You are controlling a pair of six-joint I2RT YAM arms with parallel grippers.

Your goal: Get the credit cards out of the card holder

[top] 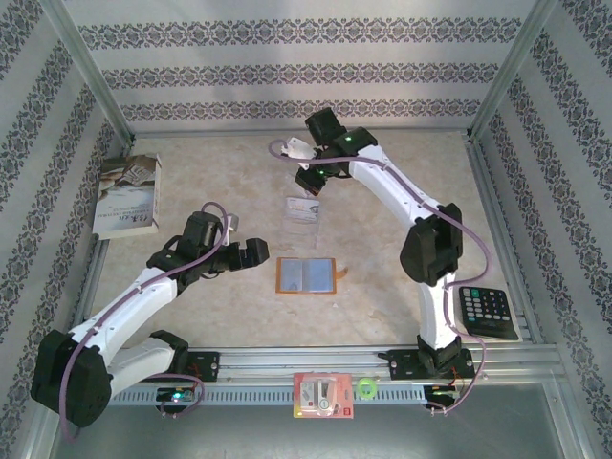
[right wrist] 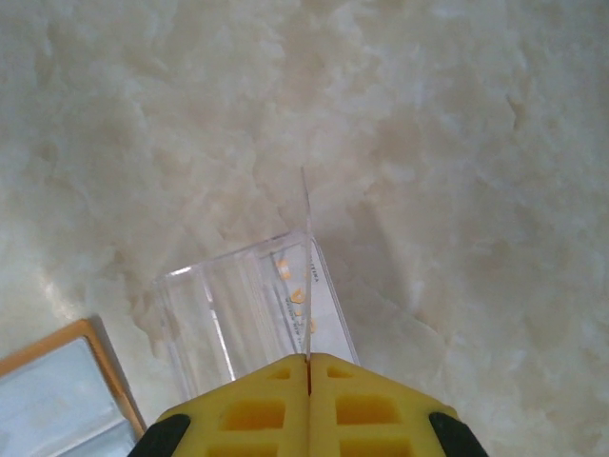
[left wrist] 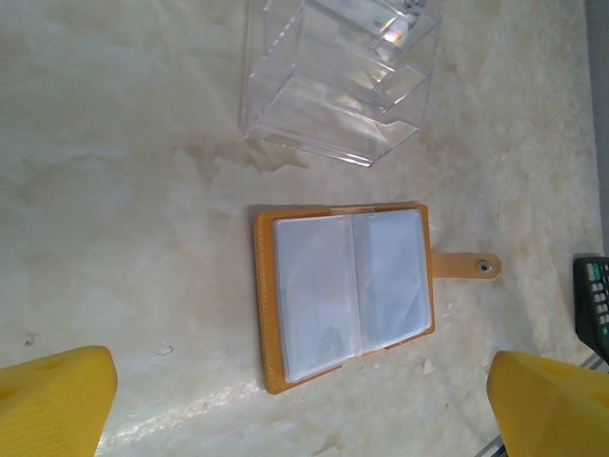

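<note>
Yellow-padded left gripper (top: 251,251) hangs spread wide just left of the holder (left wrist: 268,305), which lies open and flat. Beyond the holder, the right gripper (right wrist: 307,360) is pressed together on a card (right wrist: 306,248), seen edge-on over the tray (right wrist: 219,314). It looks thin, stiff, slick and light, probably best pinched by an edge. Glare on the holder's pockets (left wrist: 314,286) hides whether more sit inside.

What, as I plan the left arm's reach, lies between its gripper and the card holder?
Nothing: the top view shows bare table between the open left gripper and the card holder, and the left wrist view shows the same bare stretch.
</note>
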